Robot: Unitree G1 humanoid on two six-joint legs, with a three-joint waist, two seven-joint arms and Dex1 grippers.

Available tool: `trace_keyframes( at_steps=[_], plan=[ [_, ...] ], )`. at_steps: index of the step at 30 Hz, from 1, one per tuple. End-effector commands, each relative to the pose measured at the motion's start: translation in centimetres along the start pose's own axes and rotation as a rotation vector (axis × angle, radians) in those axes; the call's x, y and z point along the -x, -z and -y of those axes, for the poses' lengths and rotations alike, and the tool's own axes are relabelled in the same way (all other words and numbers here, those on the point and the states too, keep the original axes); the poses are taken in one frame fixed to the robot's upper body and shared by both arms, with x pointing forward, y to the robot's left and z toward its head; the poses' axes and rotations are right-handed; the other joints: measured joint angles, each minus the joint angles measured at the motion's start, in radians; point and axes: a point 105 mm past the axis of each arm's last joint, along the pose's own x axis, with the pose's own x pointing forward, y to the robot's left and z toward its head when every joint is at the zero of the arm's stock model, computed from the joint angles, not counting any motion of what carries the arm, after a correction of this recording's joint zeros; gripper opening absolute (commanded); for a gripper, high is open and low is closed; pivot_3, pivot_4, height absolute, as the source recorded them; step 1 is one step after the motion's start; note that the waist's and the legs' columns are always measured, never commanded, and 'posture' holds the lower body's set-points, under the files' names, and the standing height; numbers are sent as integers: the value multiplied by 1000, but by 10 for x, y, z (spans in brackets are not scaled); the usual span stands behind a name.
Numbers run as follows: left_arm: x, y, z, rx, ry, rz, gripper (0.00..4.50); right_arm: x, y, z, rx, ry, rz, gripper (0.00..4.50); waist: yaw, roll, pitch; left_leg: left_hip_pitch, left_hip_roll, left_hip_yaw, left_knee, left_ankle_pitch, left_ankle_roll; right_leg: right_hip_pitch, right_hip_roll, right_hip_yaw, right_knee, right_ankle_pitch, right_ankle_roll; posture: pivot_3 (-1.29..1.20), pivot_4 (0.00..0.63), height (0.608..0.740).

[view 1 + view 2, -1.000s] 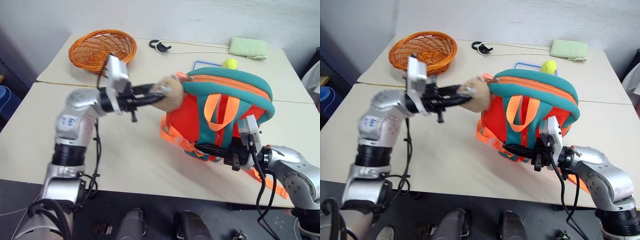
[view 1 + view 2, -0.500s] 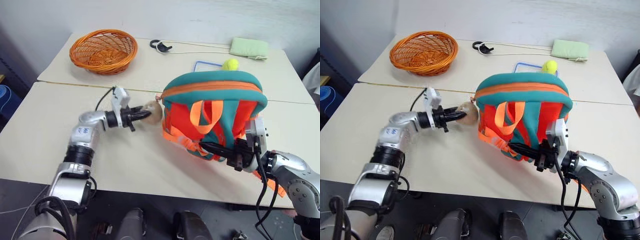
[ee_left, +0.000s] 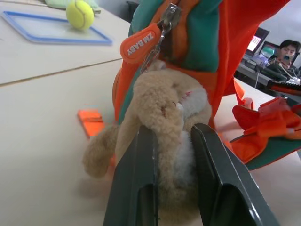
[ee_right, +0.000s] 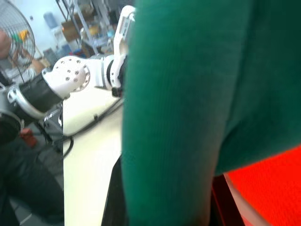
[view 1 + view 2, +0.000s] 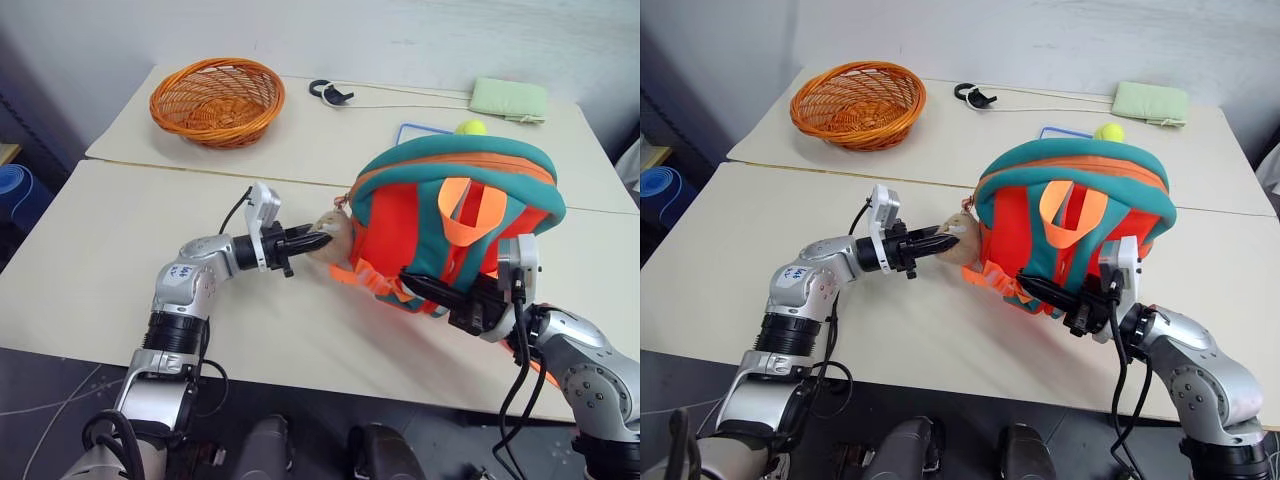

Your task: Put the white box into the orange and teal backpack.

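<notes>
The robot holds the orange and teal backpack (image 5: 455, 215) up on the table (image 5: 120, 240) with both arms. The left gripper (image 5: 318, 240) pinches the tan plush animal (image 3: 162, 117) that hangs from the bag's side. The right gripper (image 5: 420, 288) is pressed together on the bag's lower edge, on teal cloth or a strap.

The white box cannot be seen anywhere on the table. It may already be inside the bag, but the pictures cannot tell. The orange zipper band along the top looks closed or nearly closed.

So the step in hand looks like setting the bag in place, near the end of the job. Next, the robot likely needs to rest the bag down gently and let go, so it does not tip over.

The bag is soft, puffy cloth with floppy orange straps. The plush animal is fuzzy and squashes between the hard black fingers (image 3: 136, 188). A rubbery orange zipper tag (image 3: 141, 44) hangs on a small metal clip.
</notes>
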Motion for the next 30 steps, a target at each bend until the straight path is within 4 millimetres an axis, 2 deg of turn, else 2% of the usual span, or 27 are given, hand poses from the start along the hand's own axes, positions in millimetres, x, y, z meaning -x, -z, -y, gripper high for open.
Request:
trace_keyframes(
  at_steps=[1,3,5,6,8,12,15,16,19,21,23,25,28,30],
  plan=[
    [-8,3,8,-71,17,-33,665,1,-11,-1,16,21,73,0,3,0,0,0,0,0,0,0,0,0,0,0,0,0,0,0,150,740],
    [-9,11,10,-106,16,-66,665,2,-8,2,32,40,67,0,5,0,0,0,0,0,0,0,0,0,0,0,0,0,0,0,150,740],
    [0,16,7,-155,-11,-91,1372,5,-4,9,96,86,43,0,6,0,0,0,0,0,0,0,0,0,0,0,0,0,0,0,150,740],
    [8,16,5,-165,-22,-82,1498,8,-1,12,96,106,28,0,5,0,0,0,0,0,0,0,0,0,0,0,0,0,0,0,150,740],
    [27,14,2,-185,-39,-81,2079,15,3,11,137,98,-23,700,4,0,0,0,0,1,-1,0,0,0,0,0,-1,0,0,0,150,740],
    [74,6,-5,-222,-87,-92,3364,37,-6,8,206,117,-68,2031,-11,1,0,1,1,2,-2,0,-1,-1,1,1,0,0,0,0,150,740],
    [113,-2,-6,-296,-139,-101,4313,70,-16,12,232,175,-151,3072,-15,1,1,1,1,1,-2,0,0,-1,0,1,-1,0,0,0,150,740],
    [124,-1,-5,-316,-151,-115,4479,82,-19,15,241,201,-179,3349,-16,1,1,1,1,1,-2,0,0,0,0,1,-2,0,0,0,150,740],
    [147,0,1,-337,-180,-131,4500,107,-24,20,273,257,-236,4397,-18,2,0,2,1,1,-3,-1,1,2,-1,1,-7,0,0,0,150,740],
    [162,9,9,-372,-207,-191,4500,128,-25,29,327,302,-296,4461,-18,2,0,2,1,1,-3,-2,1,2,-2,2,-9,0,0,0,150,740],
    [177,19,17,-398,-258,-227,4500,151,-32,52,514,409,-325,4461,-20,2,0,2,1,2,-3,-3,3,2,-3,3,-9,0,0,0,150,740],
    [183,24,22,-417,-296,-247,4500,163,-33,68,610,469,-327,4461,-26,2,0,2,1,3,-3,-4,3,2,-3,4,-10,0,0,0,150,740],
    [188,27,25,-415,-338,-248,4500,166,-21,74,612,420,-359,4461,-24,3,1,3,1,4,-3,-4,3,1,-2,4,-9,0,0,0,150,740],
    [190,27,24,-415,-356,-247,4500,160,-13,74,595,373,-363,4461,-20,6,0,4,1,4,-4,-3,3,1,-2,4,-8,0,0,0,150,740]
  ],
)
